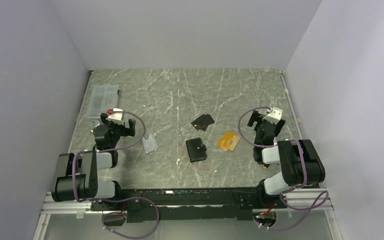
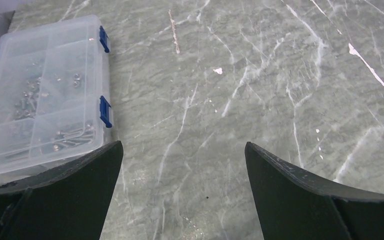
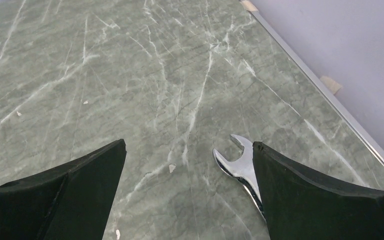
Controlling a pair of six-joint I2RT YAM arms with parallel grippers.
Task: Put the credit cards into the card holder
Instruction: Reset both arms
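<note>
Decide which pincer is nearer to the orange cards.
Right. The right pincer hangs just right of the orange cards; the left pincer is far left, beyond the card holder.

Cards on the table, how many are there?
6: two black cards overlapping beyond the card holder, two orange cards overlapping to its right, two silver-white cards overlapping to its left. More may hide underneath.

The left arm [image 1: 82,172] and right arm [image 1: 292,165] are black with pale grey joint housings, each trailing a purple cable [image 1: 139,131]. A white block [image 1: 116,115] tops each wrist, the left one red-spotted at 10 o'clock. The left gripper [image 2: 182,145] and right gripper [image 3: 189,144] have matte black wedge fingers [image 2: 65,195].
</note>
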